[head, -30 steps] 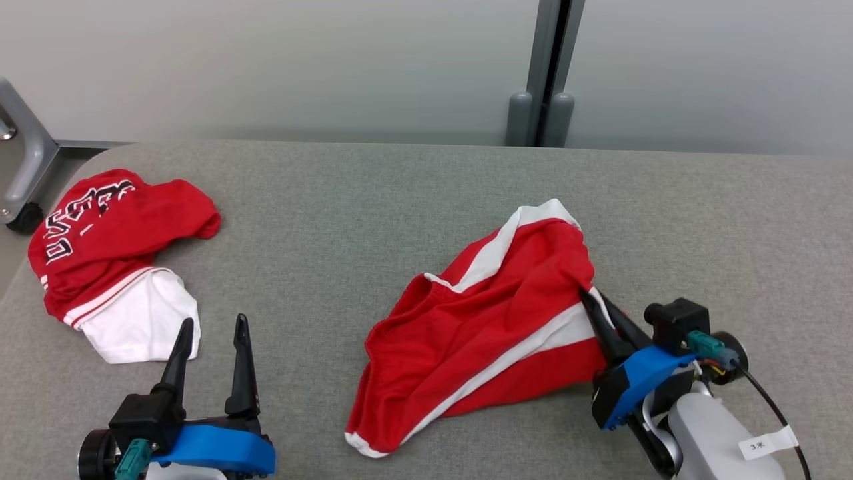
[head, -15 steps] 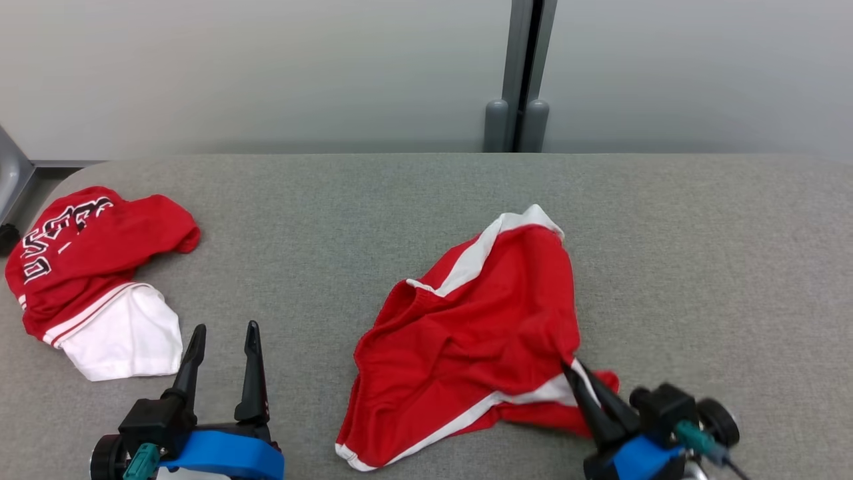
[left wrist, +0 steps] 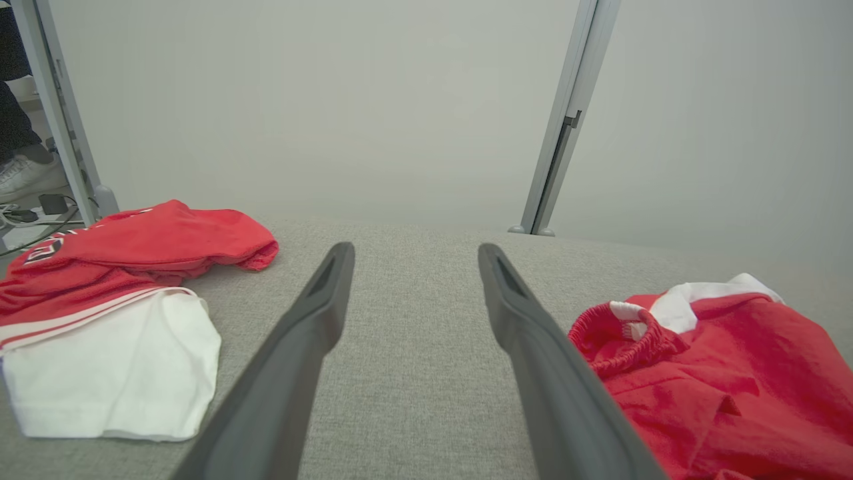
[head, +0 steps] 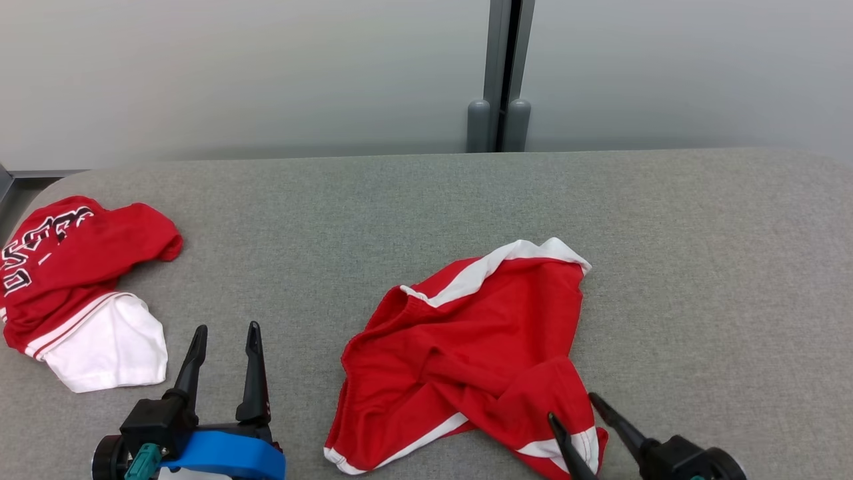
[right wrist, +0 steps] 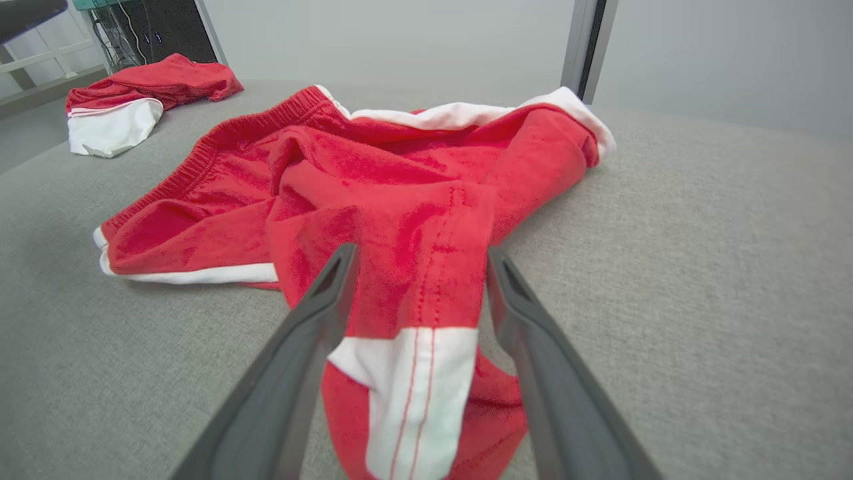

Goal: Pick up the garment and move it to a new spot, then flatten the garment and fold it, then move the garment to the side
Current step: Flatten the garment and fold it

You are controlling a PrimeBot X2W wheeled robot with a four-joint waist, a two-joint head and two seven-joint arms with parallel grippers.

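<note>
The right claw (head: 573, 408) is gaping open, red shorts (head: 466, 347) lying between its fingers; the left claw (head: 226, 328) is sitting open, the shorts to its right.

Garment (head: 466, 353) reading as soft matt red cloth, slightly fuzzy; white trim bands looking smoother. Bench (head: 700, 267) wearing grey woven fabric cover, coarse and matt. Second garment (head: 73, 267) at bench's left edge showing same matt cloth, lettering printed flat. Left gripper (head: 226, 328) and right gripper (head: 572, 407) showing smooth dark matt plastic fingers (left wrist: 313, 320); blue mount (head: 226, 457) shining faintly. Post (head: 500, 67) beyond far edge looking like grey satin metal.
</note>
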